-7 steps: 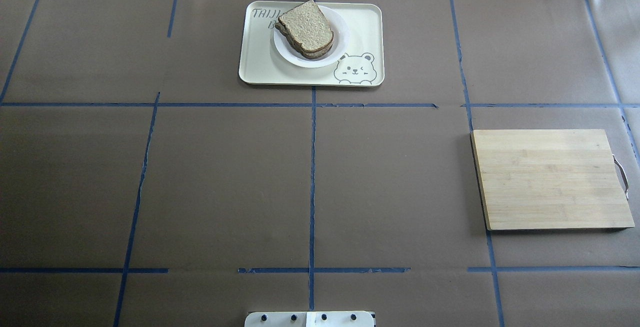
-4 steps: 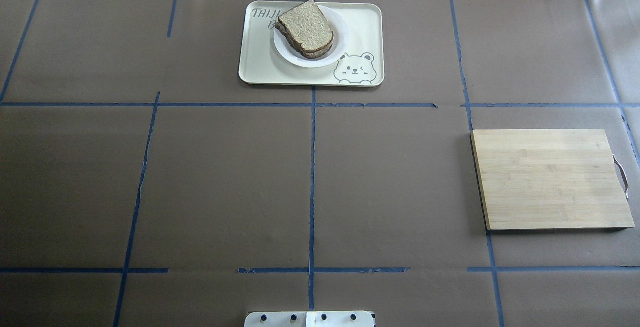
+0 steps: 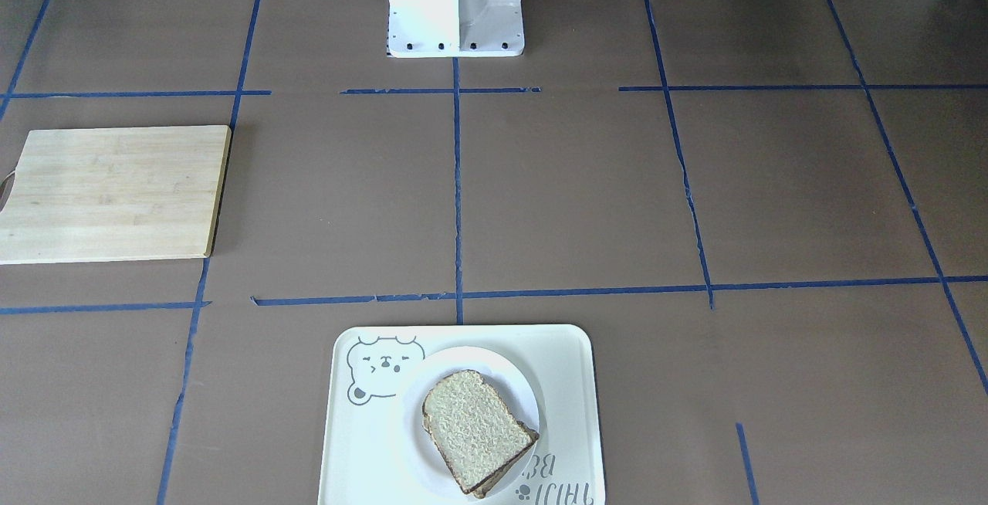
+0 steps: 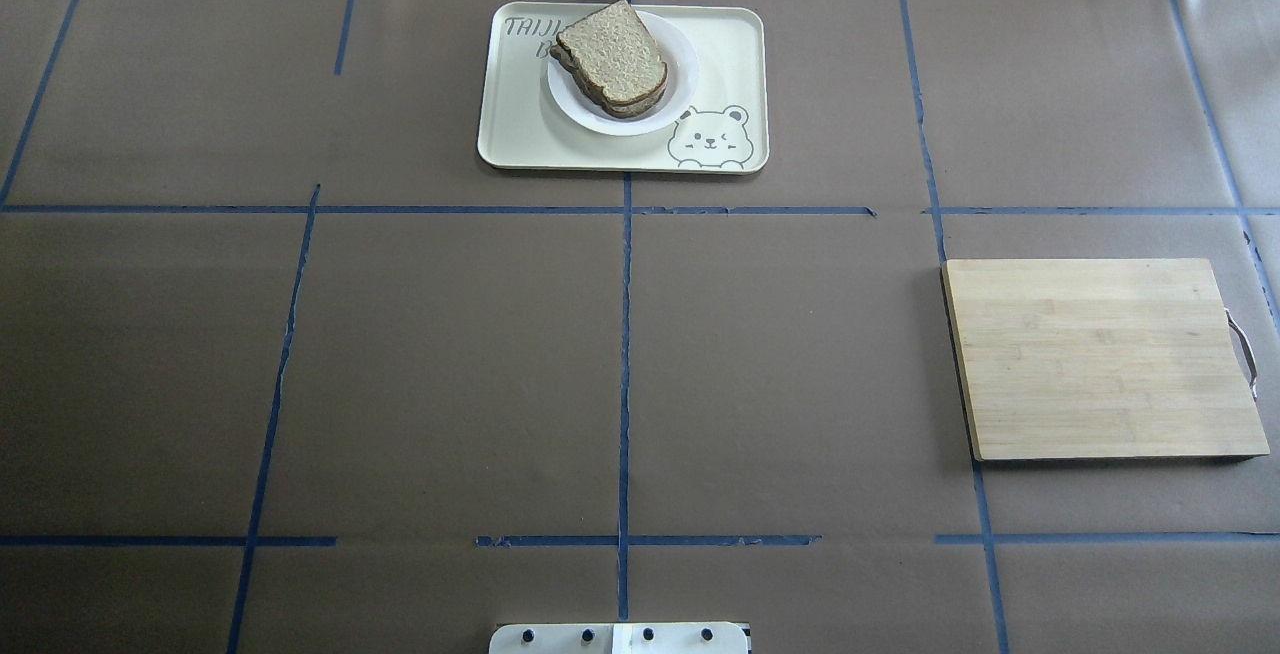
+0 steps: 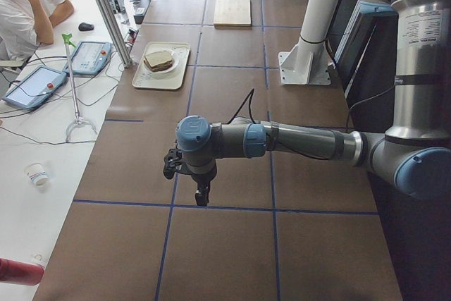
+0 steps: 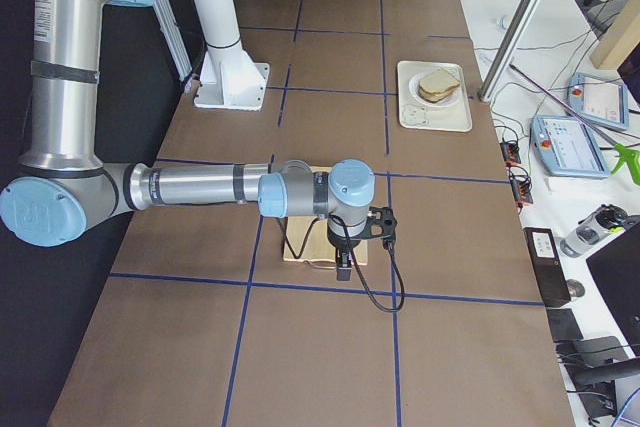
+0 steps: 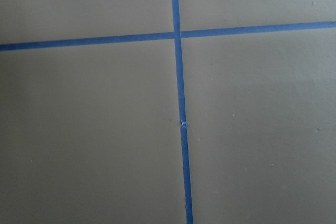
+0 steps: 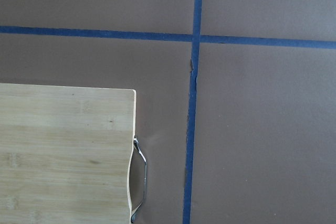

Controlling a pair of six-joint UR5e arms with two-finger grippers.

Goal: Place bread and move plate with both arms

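Observation:
The bread (image 4: 612, 54) lies as the top slice of a stack of two on the plate (image 4: 684, 64), which stands on a cream bear tray (image 4: 735, 44) at the table's far middle. The bread (image 3: 475, 428), plate (image 3: 463, 362) and tray (image 3: 363, 443) also show in the front view. The left gripper (image 5: 202, 192) shows only in the exterior left view, hanging over bare table far from the tray; I cannot tell if it is open. The right gripper (image 6: 344, 267) shows only in the exterior right view, over the cutting board's outer edge; I cannot tell its state.
A bamboo cutting board (image 4: 1100, 359) with a metal handle (image 8: 140, 177) lies on the table's right side. The white robot base (image 3: 455, 3) stands at the near middle. An operator (image 5: 28, 5) sits beyond the table's far edge, with tablets and cables.

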